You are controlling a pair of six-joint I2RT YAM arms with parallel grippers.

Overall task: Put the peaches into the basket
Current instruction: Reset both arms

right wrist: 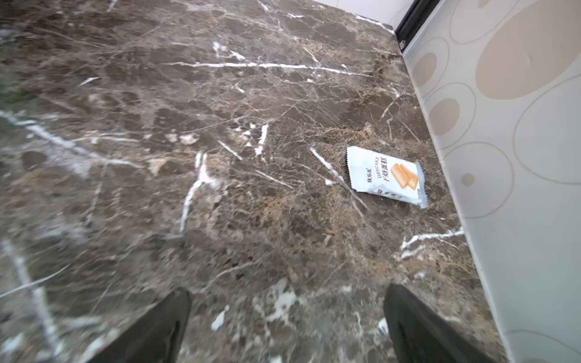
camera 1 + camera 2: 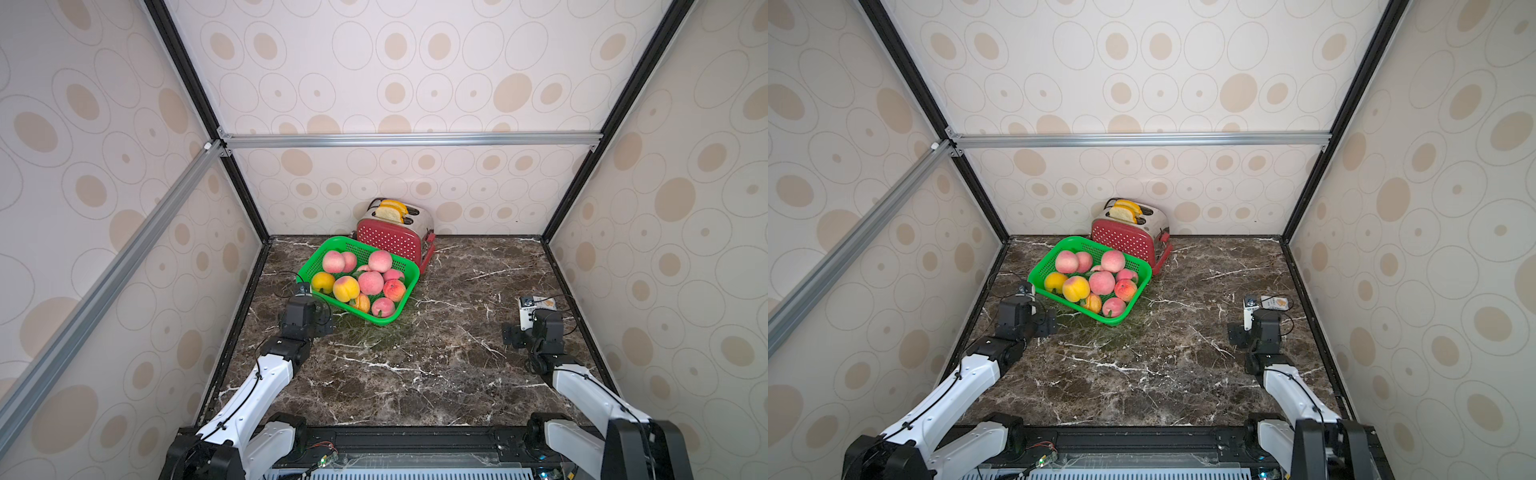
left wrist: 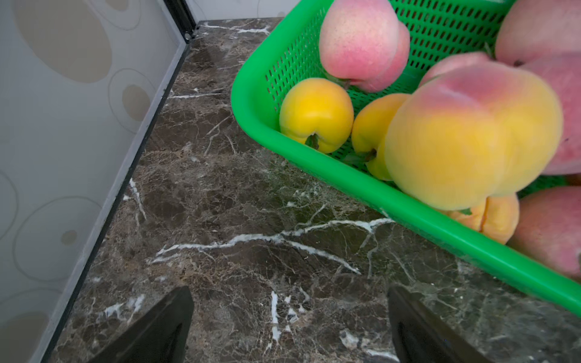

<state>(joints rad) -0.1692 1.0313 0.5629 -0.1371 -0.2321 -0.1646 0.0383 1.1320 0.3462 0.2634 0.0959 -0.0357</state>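
All visible peaches lie in the basket, by the table's far edge. The left gripper beside the basket's rim and the right gripper are both wide and empty. Back the left away without nudging the rim.

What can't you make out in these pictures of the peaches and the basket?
Peaches: exact count; upper ones cover lower ones in both top views, and the left wrist view's edge cuts off the basket.
Snack packet: tiny in both top views; its small print is unreadable in the right wrist view.
Left gripper, right gripper: only the tips show, cut off by each wrist view's edge.
Tabletop: blurred in the right wrist view.
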